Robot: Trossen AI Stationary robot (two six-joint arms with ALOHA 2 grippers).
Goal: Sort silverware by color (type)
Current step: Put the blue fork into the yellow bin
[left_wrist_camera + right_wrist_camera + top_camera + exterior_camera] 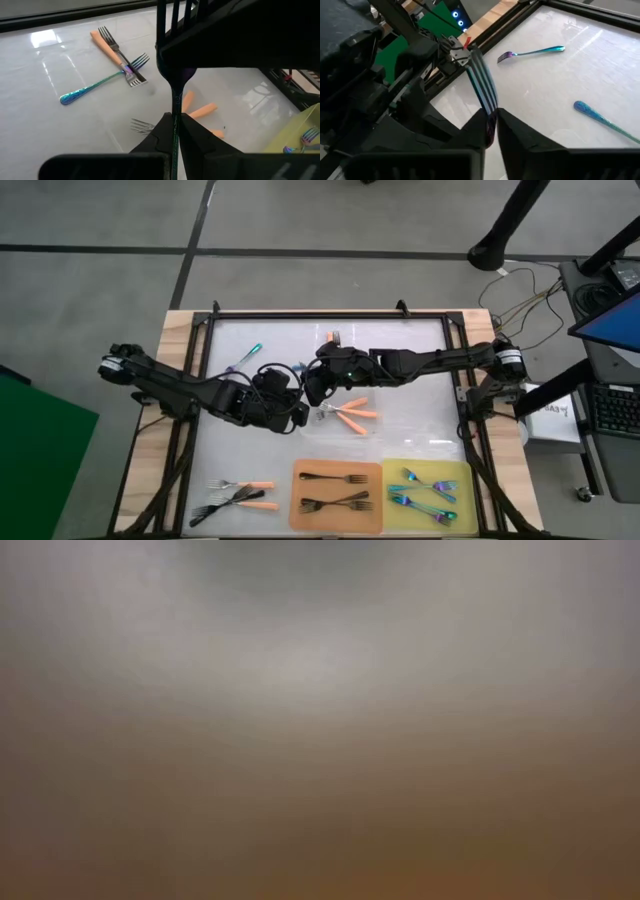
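Left wrist view: an iridescent fork (175, 107) stands pinched between the left gripper (176, 131) and the right gripper (491, 125) mid-table (a handover, apparently). Left should release only once right's grip is firm, then carry toward the yellow mat (462, 470).

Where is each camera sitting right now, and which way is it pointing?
High: above the table, looking straight down; both arms show, left gripper and right gripper meeting mid-table.
Low: at table height; only blur, nothing readable.
Left wrist: on the left arm, looking past its fingers, shut on the iridescent fork.
Right wrist: on the right arm, looking past its fingers, shut on the same fork.
Shared: both wrist views show that fork and the other arm beyond it.
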